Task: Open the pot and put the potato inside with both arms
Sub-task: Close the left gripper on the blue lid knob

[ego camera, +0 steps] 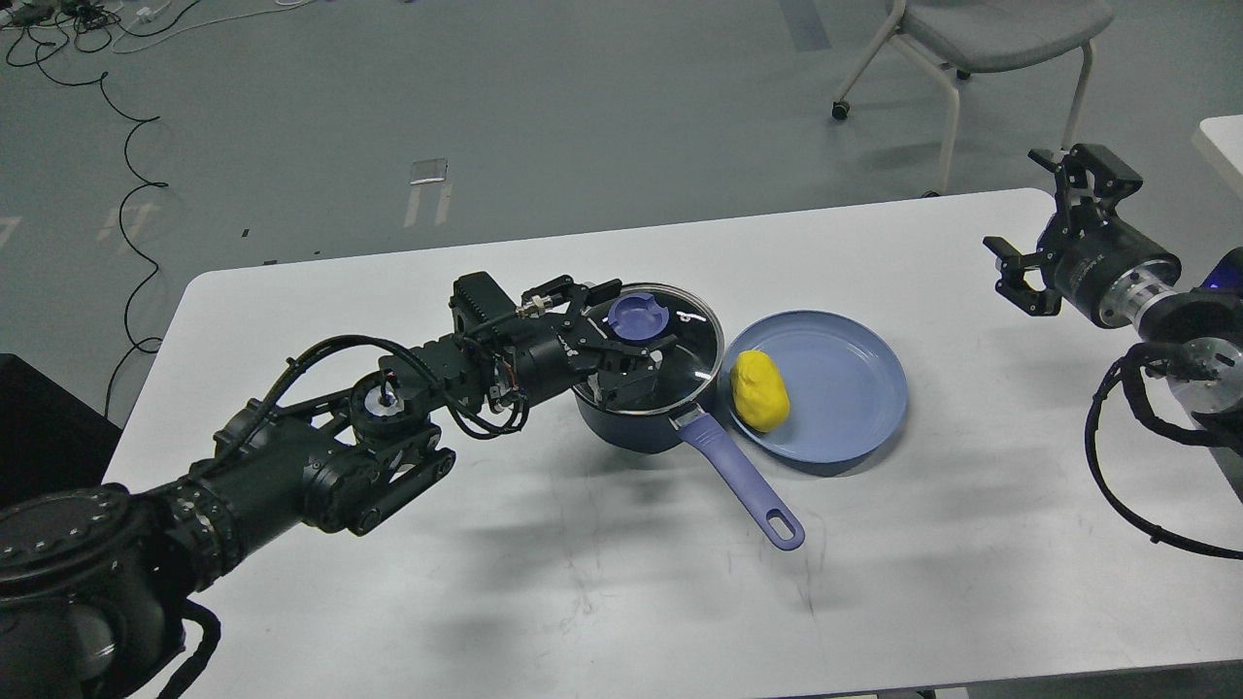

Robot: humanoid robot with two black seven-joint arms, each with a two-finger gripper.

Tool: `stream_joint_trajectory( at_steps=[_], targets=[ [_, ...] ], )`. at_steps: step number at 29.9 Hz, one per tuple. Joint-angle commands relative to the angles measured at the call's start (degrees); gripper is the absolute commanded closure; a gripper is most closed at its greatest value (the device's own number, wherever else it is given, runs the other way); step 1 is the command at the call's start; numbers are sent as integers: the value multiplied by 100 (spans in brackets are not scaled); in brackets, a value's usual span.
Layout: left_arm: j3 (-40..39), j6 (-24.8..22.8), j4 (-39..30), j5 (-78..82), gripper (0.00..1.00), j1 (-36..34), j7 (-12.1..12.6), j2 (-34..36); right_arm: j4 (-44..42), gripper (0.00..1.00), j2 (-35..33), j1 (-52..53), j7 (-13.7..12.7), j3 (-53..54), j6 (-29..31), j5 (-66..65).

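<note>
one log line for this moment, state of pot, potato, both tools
left tool: around lid knob | pot: lidded | potato: on plate | right tool: open, empty, off right

- The left arm (320, 466) is built of black jointed segments, with looping black cables and a ribbed collar near the shoulder.
- A silver wrist ring and black pronged fingers are seen on the right arm (1126, 277).

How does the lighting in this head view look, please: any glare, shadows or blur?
Head view: even overhead light, sharp throughout; soft multiple shadows on the table under the left arm; small white glints on the glass lid of the pot; the potato and plate are evenly lit.
</note>
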Motion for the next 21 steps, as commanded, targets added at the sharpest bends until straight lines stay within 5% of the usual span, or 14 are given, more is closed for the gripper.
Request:
stream_joint_trajectory(
  at_steps=[1,7,21],
  targets=[
    [6,-1,4,-77,3,-4,9,5,-8,0,9,0,0,-25,1,-8],
    [6,8,4,-78,22,5,9,14,-8,0,9,-17,35,-43,1,-8],
    [6,17,-13,-51,25,-4,-8,5,-17,0,9,-87,35,-34,-8,-8]
  ],
)
